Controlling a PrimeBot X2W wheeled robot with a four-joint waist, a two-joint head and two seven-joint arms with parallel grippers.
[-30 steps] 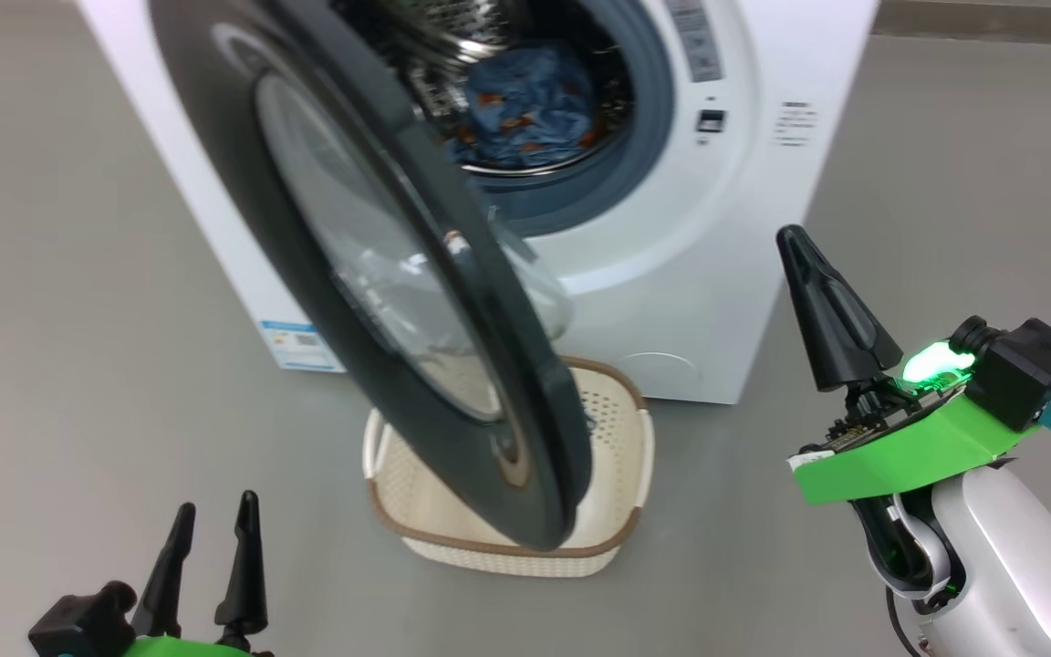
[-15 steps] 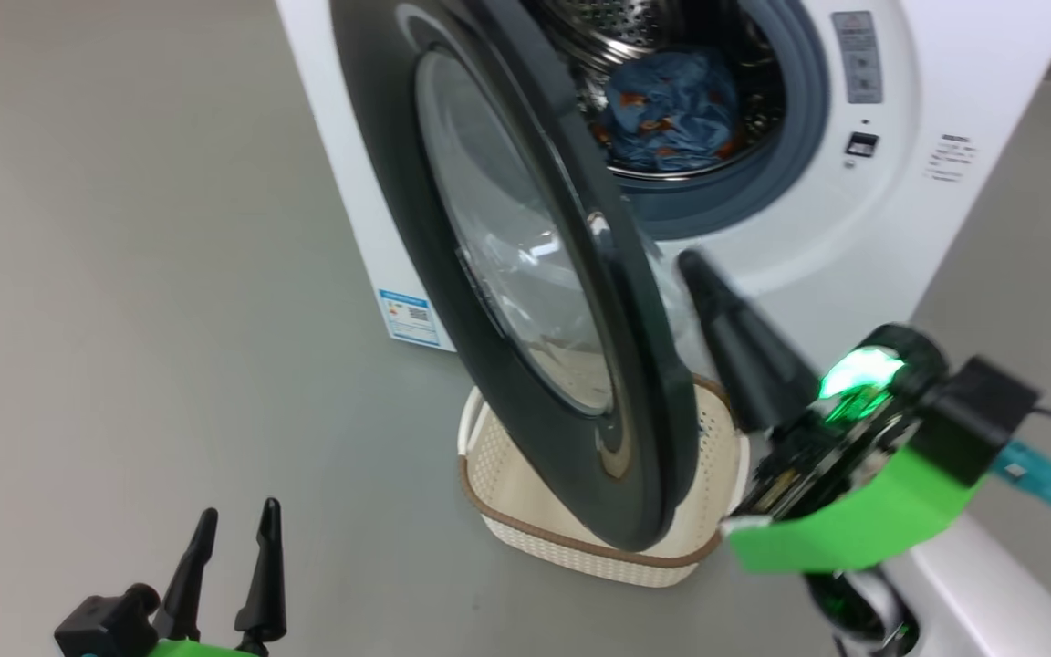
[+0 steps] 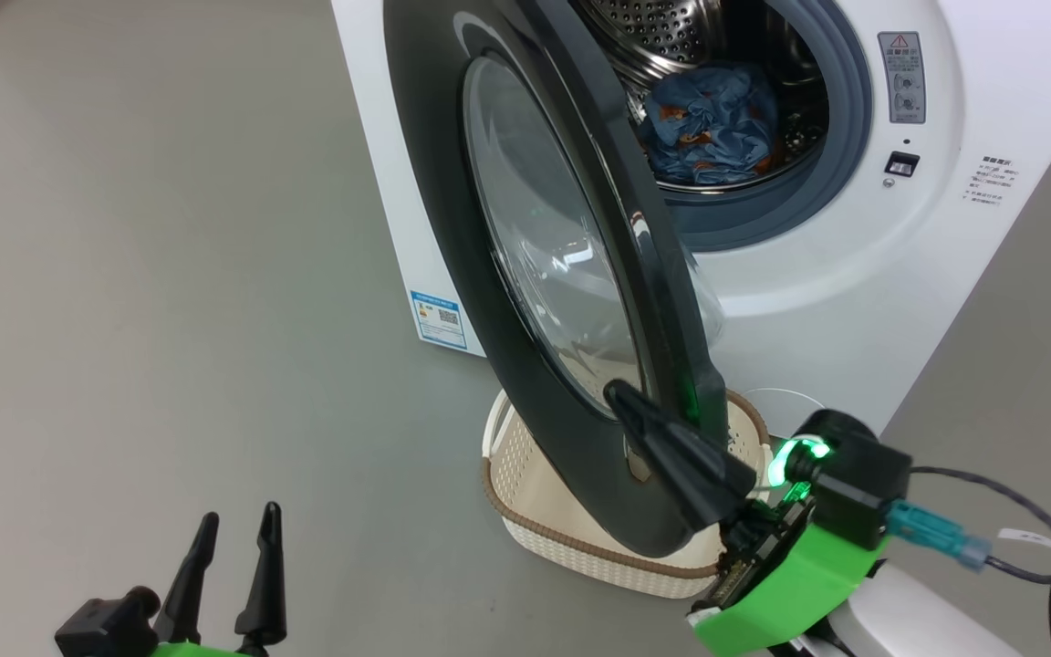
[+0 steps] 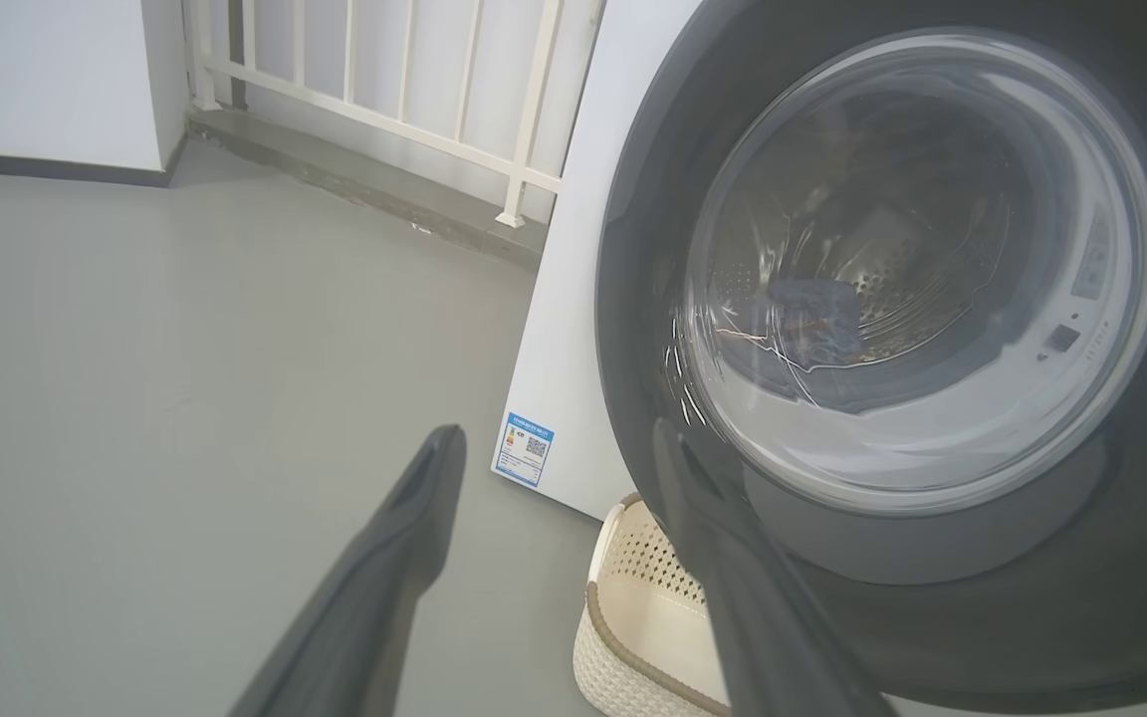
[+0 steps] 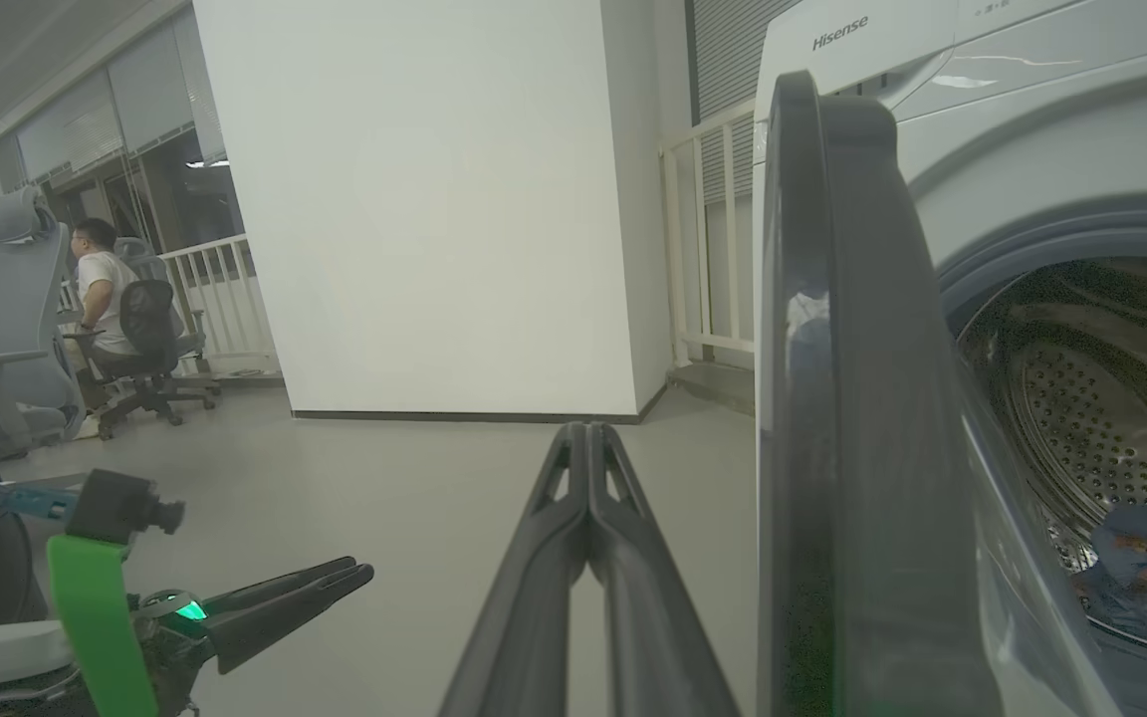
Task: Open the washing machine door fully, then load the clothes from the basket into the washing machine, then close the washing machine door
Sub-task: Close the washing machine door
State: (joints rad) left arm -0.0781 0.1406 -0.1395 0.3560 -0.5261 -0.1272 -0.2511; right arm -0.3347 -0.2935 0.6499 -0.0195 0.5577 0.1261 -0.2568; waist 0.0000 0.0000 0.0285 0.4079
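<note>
While the right gripper has its fingers pressed together on nothing, its tip sits low by the outer face of the washing machine door — touching or not, I can't tell. The left gripper hangs spread wide, well apart. The door stands half-open over the basket — the clothes lie inside the washing machine.
</note>
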